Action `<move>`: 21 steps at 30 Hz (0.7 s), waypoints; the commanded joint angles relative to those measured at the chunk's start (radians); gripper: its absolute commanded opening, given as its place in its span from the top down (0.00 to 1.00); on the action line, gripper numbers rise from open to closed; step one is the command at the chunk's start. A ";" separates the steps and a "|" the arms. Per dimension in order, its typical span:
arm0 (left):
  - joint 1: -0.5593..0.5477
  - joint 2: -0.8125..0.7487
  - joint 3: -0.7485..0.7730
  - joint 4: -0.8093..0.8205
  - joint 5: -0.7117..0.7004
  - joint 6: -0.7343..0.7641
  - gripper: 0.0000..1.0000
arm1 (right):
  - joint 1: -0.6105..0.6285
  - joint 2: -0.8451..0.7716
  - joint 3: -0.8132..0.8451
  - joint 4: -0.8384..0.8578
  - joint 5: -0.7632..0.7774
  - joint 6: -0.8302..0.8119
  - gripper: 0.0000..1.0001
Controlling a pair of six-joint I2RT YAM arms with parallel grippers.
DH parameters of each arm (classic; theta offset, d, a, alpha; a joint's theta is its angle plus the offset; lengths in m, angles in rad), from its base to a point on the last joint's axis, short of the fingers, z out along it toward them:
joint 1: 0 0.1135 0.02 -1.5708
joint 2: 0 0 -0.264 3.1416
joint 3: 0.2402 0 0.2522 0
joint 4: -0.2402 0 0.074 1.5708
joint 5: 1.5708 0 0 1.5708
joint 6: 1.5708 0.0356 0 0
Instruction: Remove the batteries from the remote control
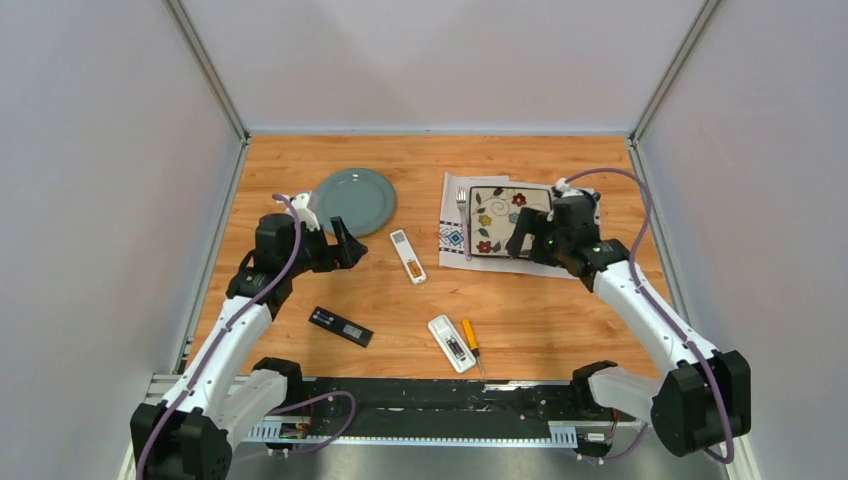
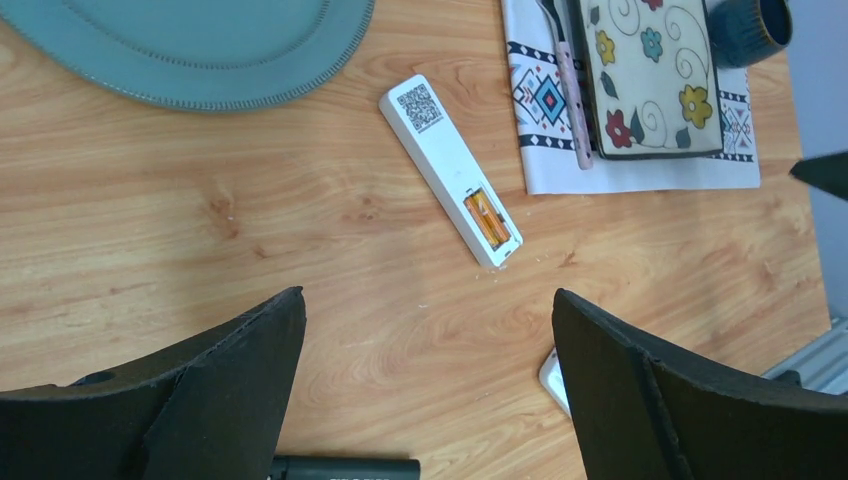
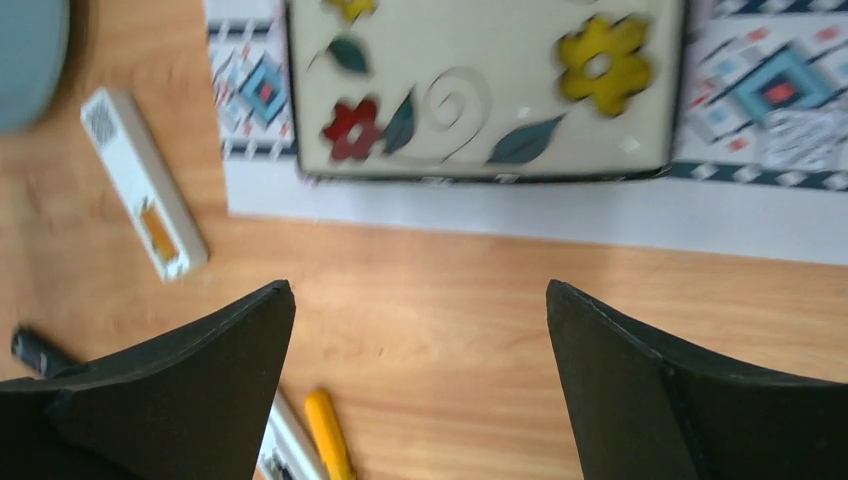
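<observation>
Tableware sits at the far side of a wooden worktop (image 1: 560, 310). A round teal plate (image 1: 356, 200) lies far left. To the right, a square floral dish (image 1: 503, 220) rests on a patterned cloth (image 1: 452, 240), with a fork (image 1: 463, 215) on the cloth along the dish's left edge and a dark blue cup (image 2: 748, 25) at the dish's far right corner. Nearer the arms lie a black remote (image 1: 340, 326) and a second white remote (image 1: 451, 343), back upward, its open bay too small to read. An orange-handled screwdriver (image 1: 470, 340) lies just beside its right side.

Between plate and cloth lies a slim white remote (image 2: 450, 170), back upward, with a square code label at its far end. Its cover is off at the near end, and gold-orange batteries (image 2: 486, 220) sit side by side in the bay.

The left pincer (image 2: 428, 300) hovers above the wood just left of this remote, fingers wide apart and holding nothing. The right pincer (image 3: 418, 290) hangs over the near edge of the cloth and dish, likewise spread wide and empty.

The worktop is warm orange wood grain. Pale grey walls (image 1: 440, 60) in metal framing enclose it on three sides, and a black rail (image 1: 430, 400) runs along the near edge between the arm bases.
</observation>
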 commanded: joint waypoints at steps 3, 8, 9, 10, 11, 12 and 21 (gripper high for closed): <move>0.005 0.037 0.034 -0.050 0.046 -0.003 0.00 | 0.303 -0.013 0.051 -0.228 0.077 0.002 0.00; 0.005 0.074 0.044 -0.080 0.084 0.022 0.00 | 0.495 0.032 0.000 -0.262 0.080 0.039 0.00; 0.005 0.086 0.044 -0.080 0.093 0.028 0.00 | 0.542 0.050 -0.006 -0.256 0.074 0.045 0.00; 0.005 0.090 0.039 -0.078 0.106 0.029 0.00 | 0.564 0.058 -0.011 -0.250 0.068 0.055 0.00; 0.005 0.093 0.039 -0.080 0.113 0.032 0.00 | 0.584 0.069 -0.018 -0.243 0.063 0.063 0.00; 0.005 0.094 0.034 -0.073 0.124 0.035 0.00 | 0.618 0.095 -0.021 -0.223 0.063 0.069 0.03; 0.005 0.078 0.059 -0.112 0.170 0.060 0.00 | 0.690 0.309 -0.003 -0.124 0.071 0.097 0.30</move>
